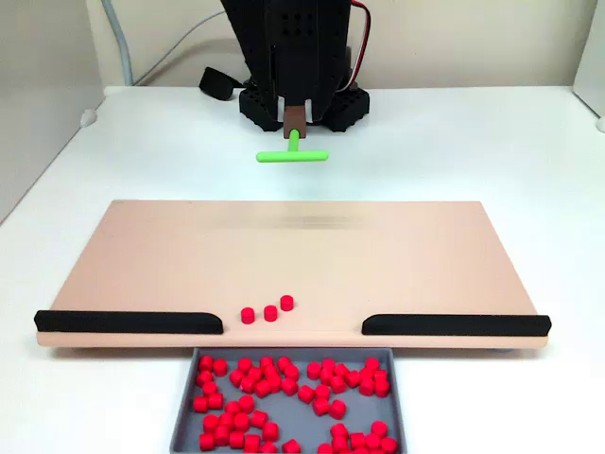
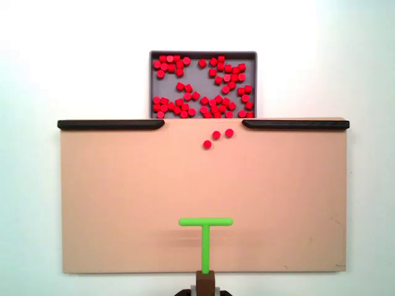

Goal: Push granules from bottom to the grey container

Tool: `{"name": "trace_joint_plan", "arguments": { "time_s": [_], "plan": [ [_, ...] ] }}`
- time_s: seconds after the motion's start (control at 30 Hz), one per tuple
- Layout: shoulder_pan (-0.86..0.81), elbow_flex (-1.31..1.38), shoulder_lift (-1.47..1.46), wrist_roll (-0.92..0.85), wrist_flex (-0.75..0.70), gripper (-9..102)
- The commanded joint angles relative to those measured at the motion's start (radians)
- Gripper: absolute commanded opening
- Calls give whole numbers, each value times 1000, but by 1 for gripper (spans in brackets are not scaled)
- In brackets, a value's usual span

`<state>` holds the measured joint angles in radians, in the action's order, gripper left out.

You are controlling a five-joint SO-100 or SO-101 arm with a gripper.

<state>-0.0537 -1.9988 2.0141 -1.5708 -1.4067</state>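
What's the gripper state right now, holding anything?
Gripper: shut on the green T-shaped tool, gripping the stem's end; the crossbar sits over the tan board, well short of the three loose granules.

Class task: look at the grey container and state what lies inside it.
Inside the grey container lie many red granules scattered over its floor, with bare grey patches between. Its near edge in a fixed view is cut off, so the count is uncertain.

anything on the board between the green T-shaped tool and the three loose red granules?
Nothing: in a fixed view, bare tan board separates the green T-shaped tool from the three red granules.
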Motion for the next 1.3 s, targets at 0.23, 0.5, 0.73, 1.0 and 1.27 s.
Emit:
{"name": "trace_joint_plan", "arguments": {
  "time_s": [0.23,0.5,0.73,1.0,1.27],
  "plan": [
    [8,20,-28,71,-5,0],
    [-25,20,-34,51,-5,0],
    [-17,20,-28,23,-5,0],
    [-11,18,-26,-25,-5,0],
    [6,17,-32,-35,-5,0]
  ]
}}
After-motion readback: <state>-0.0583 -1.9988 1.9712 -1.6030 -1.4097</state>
